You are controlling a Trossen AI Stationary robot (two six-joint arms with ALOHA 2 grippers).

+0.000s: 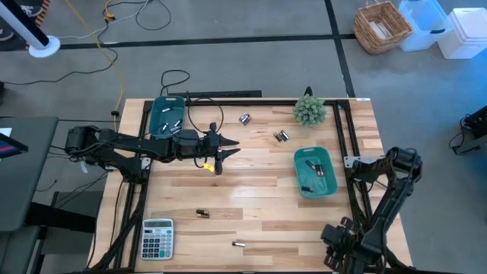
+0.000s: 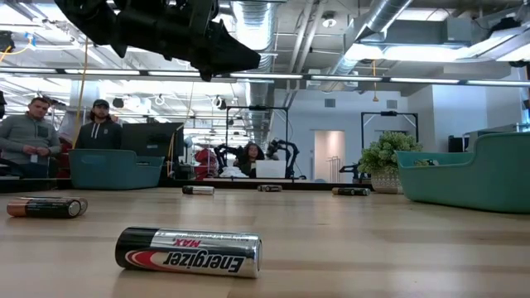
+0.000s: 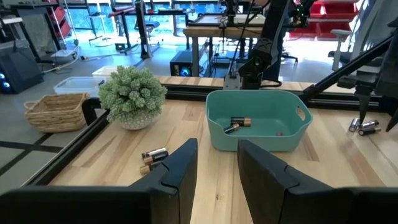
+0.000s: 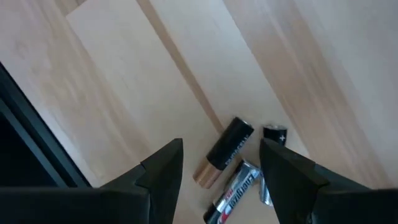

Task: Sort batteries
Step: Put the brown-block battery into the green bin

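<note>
Batteries (image 1: 281,135) lie scattered; the right gripper hovers empty, jaws parted, and should next descend onto one.

A pale wooden plank worktop (image 1: 259,190) stands on a smooth grey floor (image 1: 251,65) crossed by dark seams, with black and yellow cables (image 1: 106,30) trailing across it. A woven wicker basket (image 1: 382,27) and white plastic bins (image 1: 449,29) sit on the floor beyond the worktop's far corner. Across the open workshop, exposed silver ducts (image 2: 257,21) and pipes run under the ceiling, strip lights (image 2: 364,79) glow, and two people (image 2: 62,132) stand near dark monitors (image 2: 153,136).
</note>
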